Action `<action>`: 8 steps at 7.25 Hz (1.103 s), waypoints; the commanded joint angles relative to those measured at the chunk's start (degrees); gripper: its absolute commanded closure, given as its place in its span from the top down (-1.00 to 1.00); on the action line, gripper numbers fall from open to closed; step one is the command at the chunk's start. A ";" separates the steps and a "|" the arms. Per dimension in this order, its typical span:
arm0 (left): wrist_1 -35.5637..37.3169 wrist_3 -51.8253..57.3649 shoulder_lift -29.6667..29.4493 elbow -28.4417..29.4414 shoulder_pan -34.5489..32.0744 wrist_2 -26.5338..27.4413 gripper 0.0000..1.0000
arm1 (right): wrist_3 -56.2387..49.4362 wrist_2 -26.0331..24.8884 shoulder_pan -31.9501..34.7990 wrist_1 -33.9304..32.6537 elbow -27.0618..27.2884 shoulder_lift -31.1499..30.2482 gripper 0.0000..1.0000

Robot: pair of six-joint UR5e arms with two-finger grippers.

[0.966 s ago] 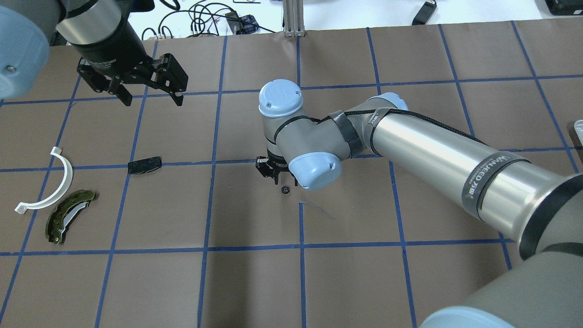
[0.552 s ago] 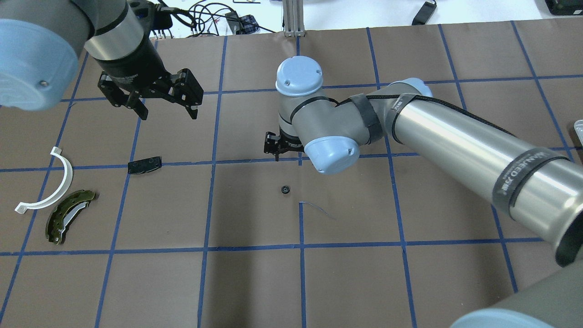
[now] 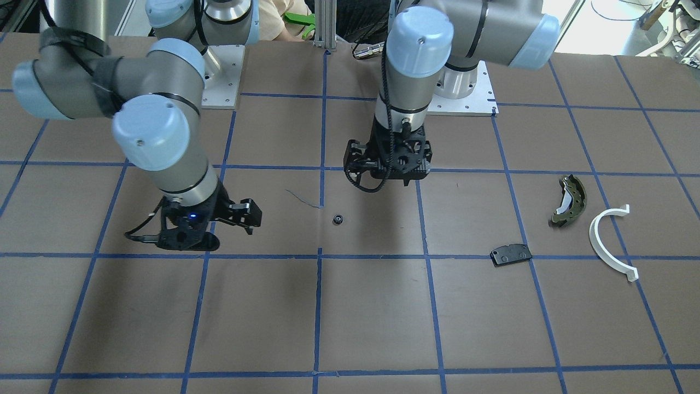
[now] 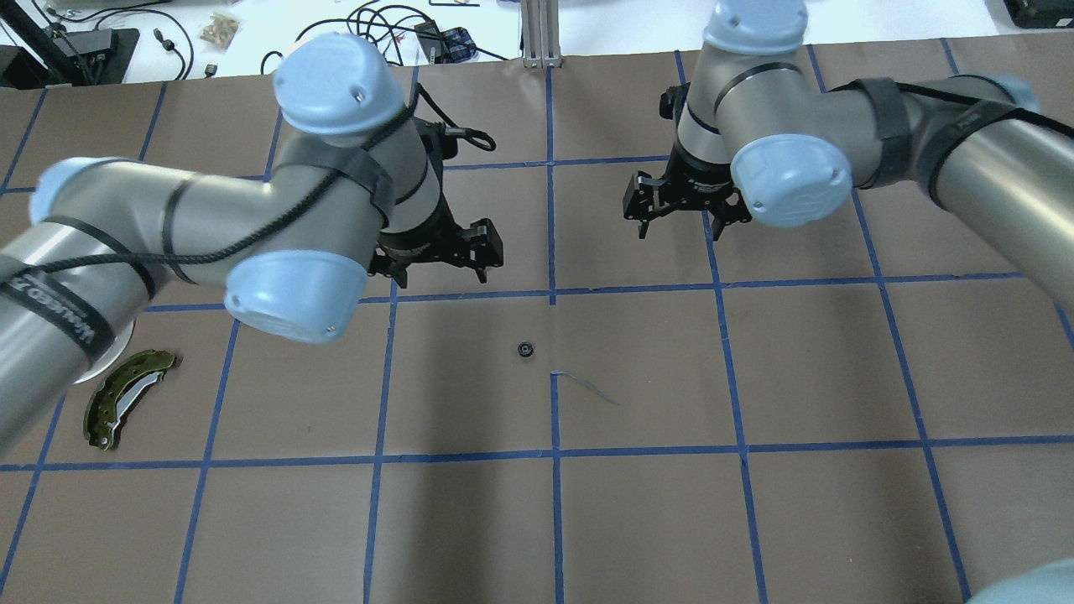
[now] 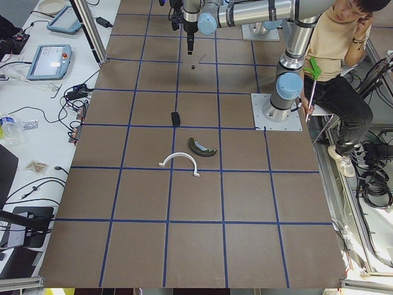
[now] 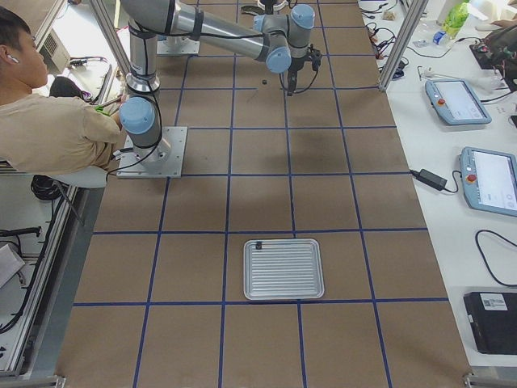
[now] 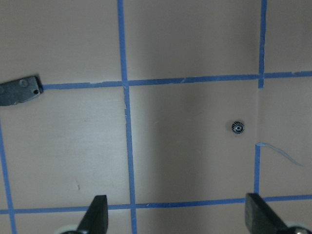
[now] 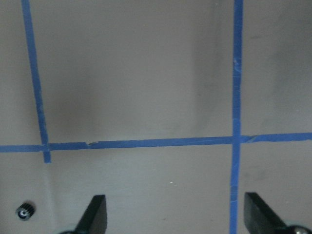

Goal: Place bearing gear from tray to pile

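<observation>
The bearing gear (image 4: 525,349) is a tiny dark toothed wheel lying alone on the brown paper near the table's middle (image 3: 338,219). My left gripper (image 4: 438,270) is open and empty, hovering up and left of the gear; its wrist view shows the gear (image 7: 238,127) ahead to the right. My right gripper (image 4: 680,222) is open and empty, up and right of the gear (image 8: 23,211). The pile lies at my far left: the olive brake shoe (image 3: 569,201), the white half-ring (image 3: 610,241) and the black pad (image 3: 511,254). The silver tray (image 6: 283,268) is far to my right.
Blue tape lines grid the brown paper. A small loose curl of tape (image 4: 587,386) lies just right of the gear. A small dark part (image 6: 258,245) sits in the tray's corner. Cables and an aluminium post (image 4: 537,33) are past the far edge.
My right gripper has drawn away from the gear, up and to the right. My left arm has swung in from the far left toward the middle. The gear has not moved.
</observation>
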 commanded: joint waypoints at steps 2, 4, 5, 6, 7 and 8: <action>9.67 -4.24 -8.19 -4.30 -4.95 0.33 1.00 | -16.81 -0.26 -11.76 3.85 -0.02 -2.40 1.00; 10.46 -4.16 -11.37 -4.03 -5.13 -0.11 1.00 | -33.47 -0.52 -20.37 3.77 -0.02 -2.40 1.00; 13.34 -4.33 -13.38 -4.03 -5.13 -0.11 1.00 | -41.65 -0.61 -24.50 3.51 -0.10 -2.40 1.00; 13.71 -4.42 -14.53 -4.12 -5.22 -0.11 1.00 | -47.39 -0.61 -28.55 3.24 -0.10 -2.23 1.00; 13.72 -4.42 -15.41 -4.21 -5.22 -0.11 1.00 | -52.24 -0.79 -32.94 3.07 -0.10 -2.14 1.00; 13.89 -5.03 -16.55 -4.21 -5.48 -0.11 1.00 | -57.24 -0.79 -38.12 2.98 -0.10 -1.70 1.00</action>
